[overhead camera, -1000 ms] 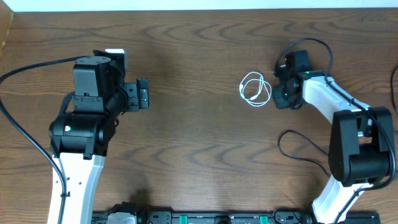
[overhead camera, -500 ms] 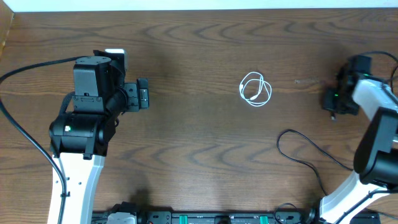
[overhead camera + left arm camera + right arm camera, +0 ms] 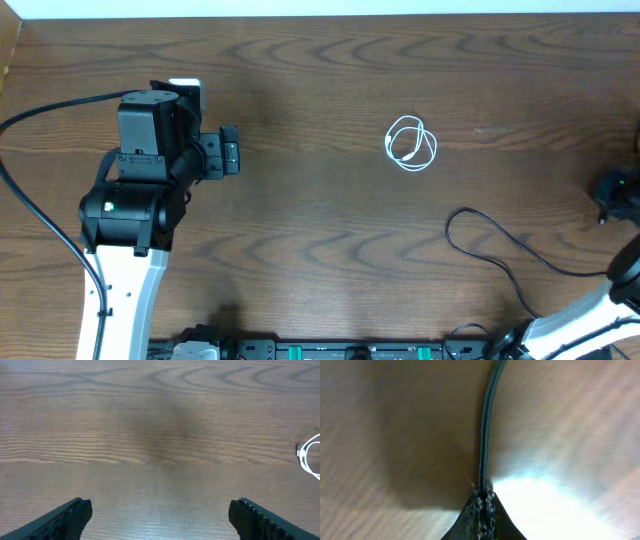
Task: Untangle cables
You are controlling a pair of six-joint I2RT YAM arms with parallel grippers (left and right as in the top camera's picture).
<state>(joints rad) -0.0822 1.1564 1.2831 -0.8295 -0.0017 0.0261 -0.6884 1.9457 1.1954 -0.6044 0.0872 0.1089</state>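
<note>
With the white cable (image 3: 411,143) coiled alone on the table (image 3: 300,250) and the right gripper (image 3: 483,500) clamped on the black cable (image 3: 486,430) at the far right, separation looked nearly done, and the black cable probably needed laying down well apart next, while the left gripper (image 3: 160,506) hung wide open.

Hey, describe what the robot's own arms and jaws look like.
The left arm has a white lower link, boxy black housings, a small green light and a thick black wire trailing off. The right arm matches, white below and black above. The jaws are black, ribbed inside.
</note>
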